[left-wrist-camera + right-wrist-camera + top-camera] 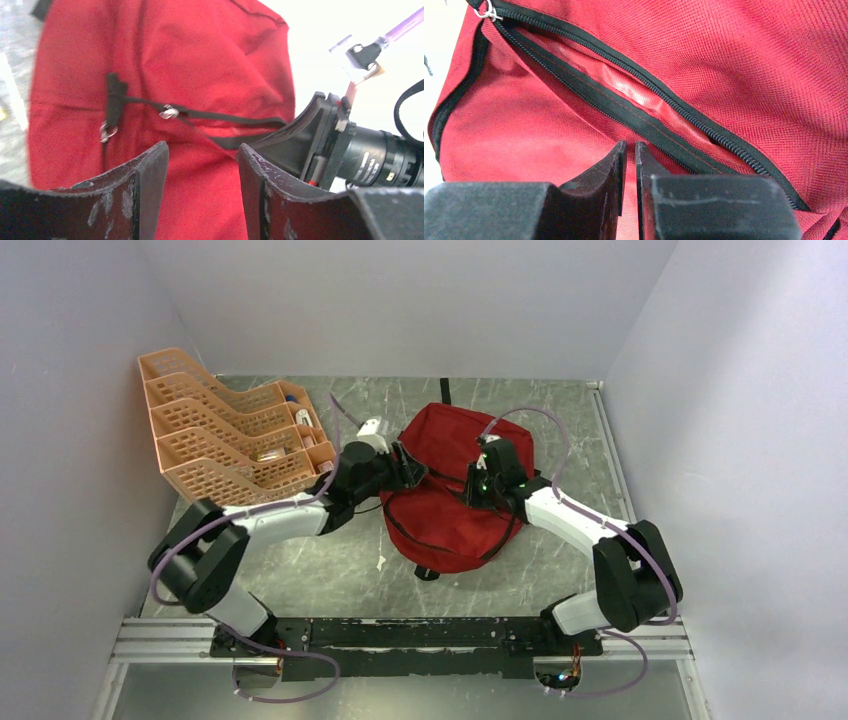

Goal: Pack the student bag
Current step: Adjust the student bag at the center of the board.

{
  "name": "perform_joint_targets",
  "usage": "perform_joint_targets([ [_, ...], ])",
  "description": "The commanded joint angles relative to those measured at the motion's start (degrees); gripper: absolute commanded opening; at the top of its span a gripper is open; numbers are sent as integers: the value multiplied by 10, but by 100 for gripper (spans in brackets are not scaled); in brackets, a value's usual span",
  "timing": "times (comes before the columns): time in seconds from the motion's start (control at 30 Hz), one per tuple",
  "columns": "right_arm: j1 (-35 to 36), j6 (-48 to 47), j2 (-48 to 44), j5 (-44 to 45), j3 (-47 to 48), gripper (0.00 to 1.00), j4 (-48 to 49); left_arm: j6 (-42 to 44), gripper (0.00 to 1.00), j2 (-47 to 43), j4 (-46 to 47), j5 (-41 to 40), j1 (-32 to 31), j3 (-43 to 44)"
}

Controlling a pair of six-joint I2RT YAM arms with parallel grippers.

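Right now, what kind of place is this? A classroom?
Probably a robot test booth, not a classroom: plain walls close in on three sides, a left arm and right arm are bolted to a metal rail, and the table holds a bag and a rack.

White-shelled arms (285, 518), black joints (205, 565), looping lilac cables (530, 410).

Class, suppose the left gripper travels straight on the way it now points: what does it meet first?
Most likely the student bag: the left gripper faces its red fabric, just short of the black zipper line; depth is unclear.
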Motion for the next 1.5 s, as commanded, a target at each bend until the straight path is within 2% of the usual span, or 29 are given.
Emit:
perform_joint_targets([
  [0.0, 4, -8, -1, 12, -17, 16, 19, -7, 58, 62, 75, 34, -27, 53],
  [0.27, 4, -14, -8, 11, -7, 16, 19, -24, 53, 171, 126, 27, -55, 89],
  [0.6, 4, -42, -89, 26, 21, 18, 7, -30, 52, 245, 128, 0, -56, 82],
  [0.77, 4, -67, -86, 60, 48, 28, 26, -38, 51, 270, 140, 2, -56, 66],
  [0.9, 4, -154, -50, 73, 68, 43, 38, -39, 51, 275, 148, 1, -56, 50],
  [1.0, 5, -246, -42, 81, 46, 47, 94, -40, 43, 274, 151, 2, -56, 39],
  [1.1, 6, -312, -41, 93, 20, 50, 146, -42, 27, 276, 152, 5, -56, 30],
  [1.2, 8, -351, -20, 84, 37, 53, 131, -45, 17, 281, 159, 5, -56, 20],
  [1.3, 9, -380, 6, 48, 46, 55, 116, -46, 13, 285, 160, 13, -56, 15],
  [1.33, 9, -396, 5, 17, 37, 59, 119, -47, 12, 286, 159, 15, -56, 14],
  [1.47, 12, -411, -2, -16, 1, 63, 181, -43, 10, 281, 159, 13, -56, 7],
])
